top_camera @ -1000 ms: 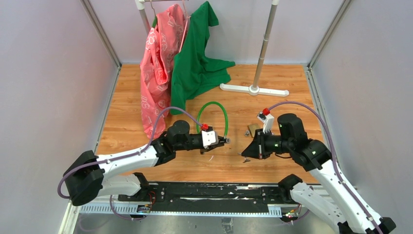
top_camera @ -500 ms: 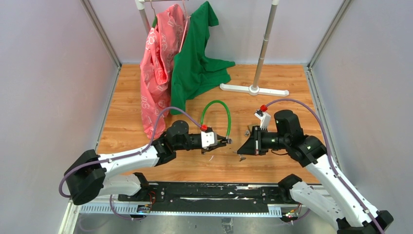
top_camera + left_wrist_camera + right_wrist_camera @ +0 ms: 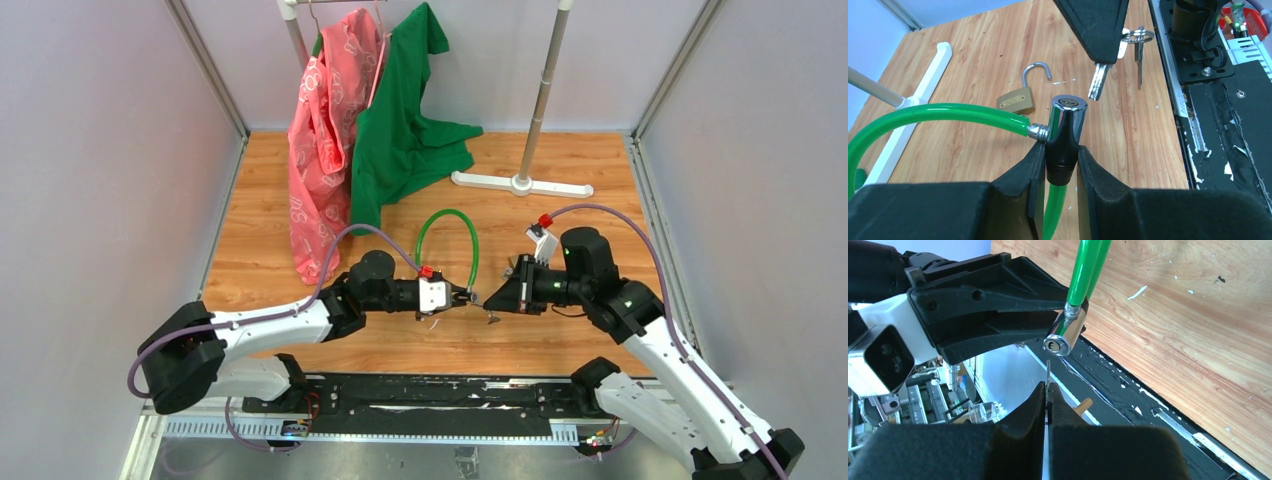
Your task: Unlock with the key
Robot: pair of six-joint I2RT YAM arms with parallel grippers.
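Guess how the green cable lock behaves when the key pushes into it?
The green cable holds a smooth kink-free arch: probably springy, not floppy. Its chrome barrel looks smooth and round, so it may slip or rotate in the left tool under a push. The key, thin in the right tool, might pivot if off-axis.

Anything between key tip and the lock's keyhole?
Nothing. Left wrist view: the key, pinched in the right tool, sits just short of the lock cylinder held by the left tool; only air between.
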